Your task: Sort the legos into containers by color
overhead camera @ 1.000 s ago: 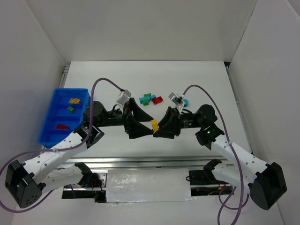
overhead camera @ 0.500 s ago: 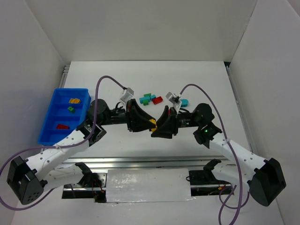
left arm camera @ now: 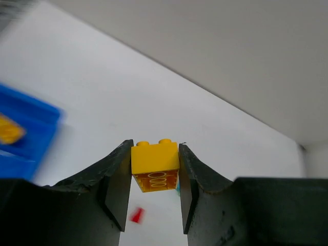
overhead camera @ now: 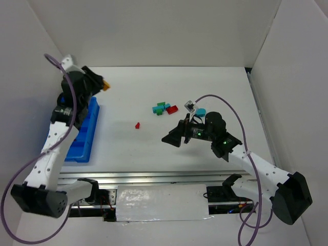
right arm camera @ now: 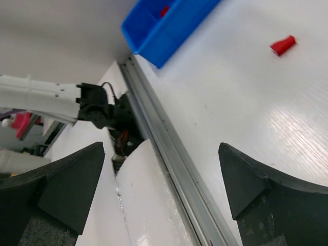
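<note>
Holding: left end effector [left arm camera: 155, 174] pinches glossy yellow studded plastic brick [left arm camera: 155, 157].
Right end effector [right arm camera: 160, 149]: spread wide, empty.

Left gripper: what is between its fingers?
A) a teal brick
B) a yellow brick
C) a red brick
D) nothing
B: in the left wrist view, the fingers of the left gripper press on both sides of a yellow brick.

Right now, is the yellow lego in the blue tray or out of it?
Out. The left end effector pinches the yellow lego in the air, just past the tray.
</note>
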Available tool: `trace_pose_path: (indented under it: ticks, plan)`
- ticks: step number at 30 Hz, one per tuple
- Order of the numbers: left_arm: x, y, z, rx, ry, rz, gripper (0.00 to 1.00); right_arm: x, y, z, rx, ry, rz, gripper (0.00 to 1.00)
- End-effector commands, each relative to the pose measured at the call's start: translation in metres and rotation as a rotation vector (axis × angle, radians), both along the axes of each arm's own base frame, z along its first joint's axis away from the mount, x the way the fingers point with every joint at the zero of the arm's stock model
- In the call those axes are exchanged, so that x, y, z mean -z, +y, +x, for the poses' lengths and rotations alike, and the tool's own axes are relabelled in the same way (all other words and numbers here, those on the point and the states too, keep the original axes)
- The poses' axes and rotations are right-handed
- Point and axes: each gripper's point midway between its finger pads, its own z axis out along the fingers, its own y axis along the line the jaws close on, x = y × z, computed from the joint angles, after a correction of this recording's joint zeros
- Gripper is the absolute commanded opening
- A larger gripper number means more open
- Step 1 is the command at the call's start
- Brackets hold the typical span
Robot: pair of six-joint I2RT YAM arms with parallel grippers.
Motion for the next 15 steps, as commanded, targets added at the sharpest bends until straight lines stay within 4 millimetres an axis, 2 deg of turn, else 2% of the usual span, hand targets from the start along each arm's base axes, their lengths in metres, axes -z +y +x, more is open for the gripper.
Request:
trace_pose_path:
  ticks: [1,2,3,4,5,7,8,9,10,11,14,15]
  plan:
    - [0.071,0.130,0.001,-0.535,0.283,0.035,0.00,0.011,-0.008,0.023,0.125,0.011,-0.065,1.00]
    - [0.085,0.148,0.013,-0.577,0.314,0.016,0.00,0.011,-0.008,0.022,0.118,0.010,-0.068,1.00]
    - [0.087,0.172,0.021,-0.635,0.294,-0.035,0.00,0.012,-0.008,0.021,0.110,0.007,-0.074,1.00]
    - [0.089,0.175,0.032,-0.606,0.292,-0.074,0.00,0.011,-0.008,0.021,0.110,0.003,-0.078,1.00]
    - [0.110,0.185,0.045,-0.620,0.339,-0.087,0.00,0.011,-0.009,0.021,0.111,-0.001,-0.081,1.00]
    - [0.113,0.212,0.053,-0.705,0.348,-0.092,0.02,0.012,-0.011,0.019,0.104,-0.011,-0.087,1.00]
    - [0.130,0.220,0.064,-0.714,0.380,-0.079,0.03,0.012,-0.010,0.017,0.096,-0.012,-0.088,1.00]
    - [0.134,0.230,0.069,-0.724,0.377,-0.075,0.05,0.014,-0.010,0.015,0.087,-0.010,-0.088,1.00]
    - [0.128,0.236,0.082,-0.700,0.337,-0.053,0.05,0.013,-0.009,0.013,0.070,-0.013,-0.082,1.00]
    - [0.143,0.240,0.088,-0.700,0.366,-0.044,0.05,0.014,-0.009,0.012,0.062,-0.012,-0.082,1.00]
    - [0.162,0.253,0.092,-0.743,0.392,-0.043,0.09,0.016,-0.008,0.012,0.055,-0.011,-0.087,1.00]
    - [0.166,0.254,0.093,-0.754,0.396,-0.044,0.14,0.018,-0.008,0.013,0.056,-0.004,-0.094,1.00]
